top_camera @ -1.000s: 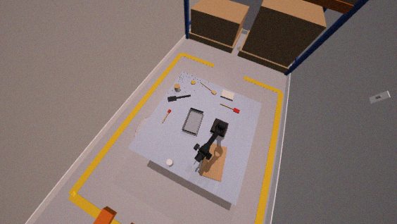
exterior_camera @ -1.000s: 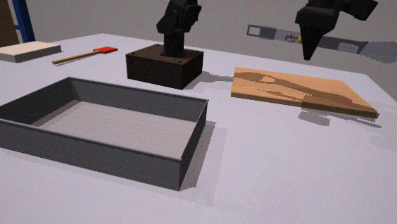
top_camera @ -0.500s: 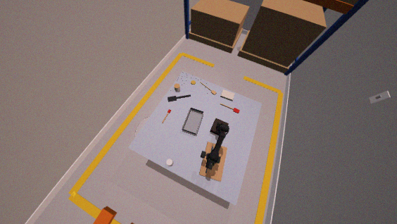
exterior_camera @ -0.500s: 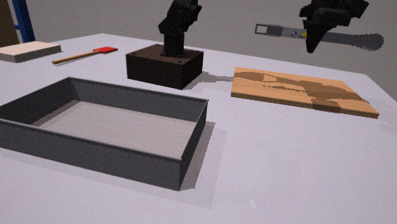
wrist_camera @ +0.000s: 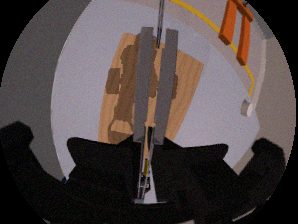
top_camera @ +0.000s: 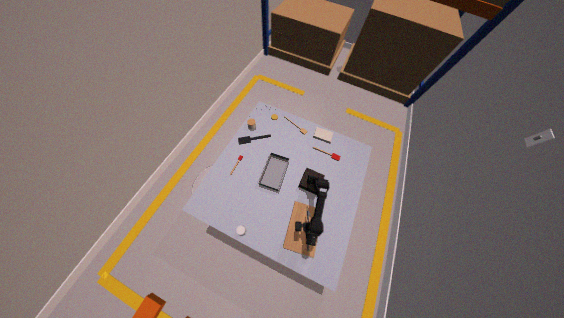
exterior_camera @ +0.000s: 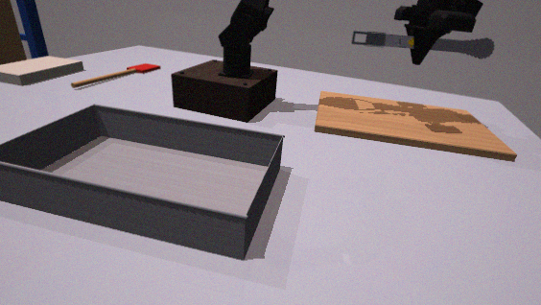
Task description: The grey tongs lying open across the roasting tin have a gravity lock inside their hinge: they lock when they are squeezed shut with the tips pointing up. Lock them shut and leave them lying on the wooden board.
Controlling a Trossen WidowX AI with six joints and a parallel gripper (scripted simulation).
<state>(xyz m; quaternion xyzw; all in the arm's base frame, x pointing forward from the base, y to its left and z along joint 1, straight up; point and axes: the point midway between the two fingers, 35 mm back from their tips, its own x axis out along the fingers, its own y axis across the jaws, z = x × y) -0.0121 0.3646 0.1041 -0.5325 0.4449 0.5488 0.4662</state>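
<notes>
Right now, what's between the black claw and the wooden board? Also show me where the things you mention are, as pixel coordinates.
Only air and the claw's shadow on the board (exterior_camera: 384,126), as the exterior view shows; the claw (exterior_camera: 417,50) grips the tongs (exterior_camera: 384,39) above.

In the top view we see a pale block (top_camera: 323,134) (exterior_camera: 43,70) with a red-headed spatula (top_camera: 335,157) (exterior_camera: 145,68) just beside it, and to the block's left a wooden-handled tool (top_camera: 303,131), a yellowish disc (top_camera: 274,117), a small tan cylinder (top_camera: 251,123) and a black spatula (top_camera: 244,140). Farther from the block, down and left, we find a small red-tipped stick (top_camera: 240,158) and, lower still, a white round piece (top_camera: 240,230) (wrist_camera: 247,108), perhaps a lid or knob; we spot two large brown boxes (top_camera: 310,37) (top_camera: 400,50) well apart from the block, above it in that view.
</notes>
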